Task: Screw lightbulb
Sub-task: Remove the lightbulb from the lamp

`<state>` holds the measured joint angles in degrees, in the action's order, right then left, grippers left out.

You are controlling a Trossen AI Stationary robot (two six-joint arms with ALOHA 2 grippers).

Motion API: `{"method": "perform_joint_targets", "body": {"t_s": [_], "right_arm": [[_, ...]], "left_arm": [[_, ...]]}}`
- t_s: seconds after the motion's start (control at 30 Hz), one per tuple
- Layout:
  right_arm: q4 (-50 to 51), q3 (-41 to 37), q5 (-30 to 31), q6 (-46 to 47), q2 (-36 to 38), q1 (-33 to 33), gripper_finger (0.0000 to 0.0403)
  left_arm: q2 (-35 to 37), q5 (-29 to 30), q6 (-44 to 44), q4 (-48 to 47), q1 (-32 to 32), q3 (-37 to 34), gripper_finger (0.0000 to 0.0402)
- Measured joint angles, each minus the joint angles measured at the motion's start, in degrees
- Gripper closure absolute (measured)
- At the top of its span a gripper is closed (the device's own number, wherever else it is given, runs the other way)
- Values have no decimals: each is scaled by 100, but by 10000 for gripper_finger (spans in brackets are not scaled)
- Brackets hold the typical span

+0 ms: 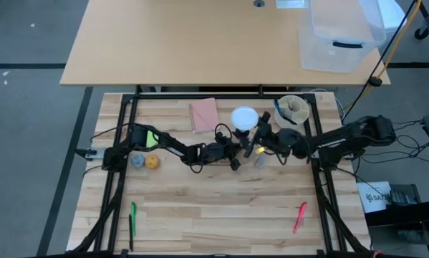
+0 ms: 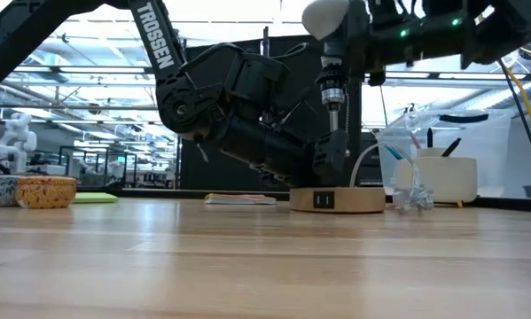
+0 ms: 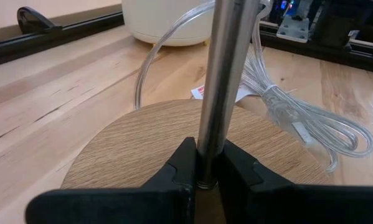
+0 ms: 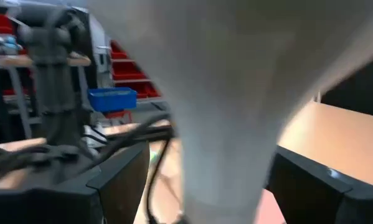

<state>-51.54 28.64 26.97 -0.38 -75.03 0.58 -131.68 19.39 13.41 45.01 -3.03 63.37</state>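
Observation:
The lamp stands mid-table: a round wooden disc (image 2: 336, 200) carries an upright metal rod (image 2: 333, 120) with a socket (image 2: 332, 81) on top. The white lightbulb (image 2: 324, 16) sits dome up over the socket and also shows in the high view (image 1: 244, 117). My left gripper (image 3: 206, 169) is shut on the rod low down, seen from above in the high view (image 1: 235, 155). My right gripper (image 4: 217, 180) reaches in from the table's right, high above the table (image 1: 261, 136), and is closing on the bulb. My left gripper pinches the metal rod's lower end (image 3: 208, 146) between its two fingers, just above the wooden disc (image 3: 130, 149). The fingers come level from the table's left and lie across the rod. The rod stands upright and the disc rests flat on the table. My right gripper has the bulb's tapering neck (image 4: 226, 143) between its two open fingers (image 4: 121, 177), below the dome. It comes roughly level from the table's right. The bulb stands dome up over the socket; the gripper hides where its base meets the socket.
A clear cord (image 3: 311, 118) lies coiled beside the disc. A white pot with pens (image 1: 293, 109) and a pink pad (image 1: 204, 115) lie behind the lamp. Two small bowls (image 1: 145, 161) sit at the left. A green pen (image 1: 132, 216) and a red pen (image 1: 300, 216) lie near the front.

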Motion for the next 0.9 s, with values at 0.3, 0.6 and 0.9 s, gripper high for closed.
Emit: {"method": "perform_joint_targets", "body": {"t_s": [0.3,0.6,0.9], "right_arm": [[-110,2,-238,-98,-5,134,169],[-96,0,-411,-249,122,139,264],[48,0,-945,-280,149,234,264]], "left_arm": [[0,-10,-28,-1,1,0,363],[0,-16,-41,0,4,0,363],[0,-153,-66,-8,1,-7,363]]}}
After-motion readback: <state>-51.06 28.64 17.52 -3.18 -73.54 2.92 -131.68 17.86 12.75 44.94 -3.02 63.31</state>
